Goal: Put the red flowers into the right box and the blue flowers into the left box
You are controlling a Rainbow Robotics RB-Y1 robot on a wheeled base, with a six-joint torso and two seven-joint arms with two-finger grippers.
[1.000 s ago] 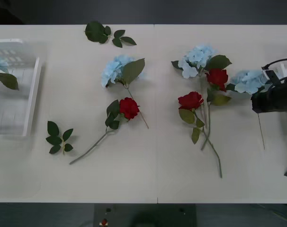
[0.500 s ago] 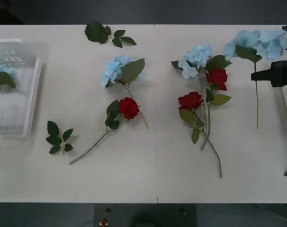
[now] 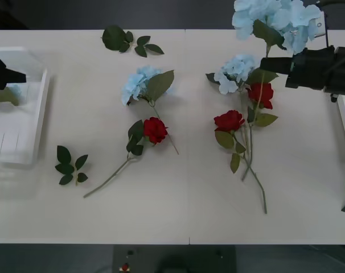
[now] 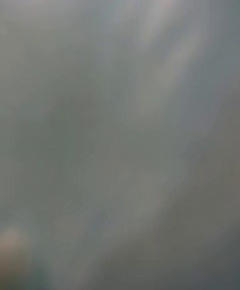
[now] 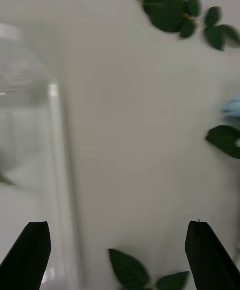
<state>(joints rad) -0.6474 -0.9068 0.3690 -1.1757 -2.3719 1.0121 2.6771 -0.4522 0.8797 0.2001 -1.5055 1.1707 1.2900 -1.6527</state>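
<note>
Lifting a blue flower (image 3: 278,17) — our right gripper (image 3: 273,64) grips its stem, it seems.
Our left gripper (image 5: 117,255) hovers splayed wide over the left box (image 3: 36,122) — empty.

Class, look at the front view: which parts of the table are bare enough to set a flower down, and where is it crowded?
Bare: the near strip of the table, and the middle lane between the left rose and the right roses. Also between the left box and the left hydrangea. Crowded: the right cluster of crossed stems, under the right gripper with its lifted hydrangea.
</note>
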